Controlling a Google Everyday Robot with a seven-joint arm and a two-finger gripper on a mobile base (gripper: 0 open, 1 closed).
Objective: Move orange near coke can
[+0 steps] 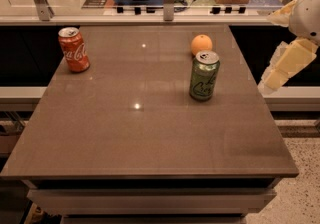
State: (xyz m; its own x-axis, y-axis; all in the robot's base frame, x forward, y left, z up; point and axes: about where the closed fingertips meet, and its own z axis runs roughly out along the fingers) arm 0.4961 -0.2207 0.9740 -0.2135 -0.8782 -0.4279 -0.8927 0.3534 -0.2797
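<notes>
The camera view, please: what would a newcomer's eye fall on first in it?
Most likely the red coke can, standing upright near the far left corner of the brown table. Next comes the orange on the far right side, just behind an upright green can. The pale gripper hangs beyond the table's right edge, touching nothing.

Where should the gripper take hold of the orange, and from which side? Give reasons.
Probably grip the orange across its widest middle, coming from above: it is round, and the green can stands close in front. The gripper is off the table's right edge.
</notes>
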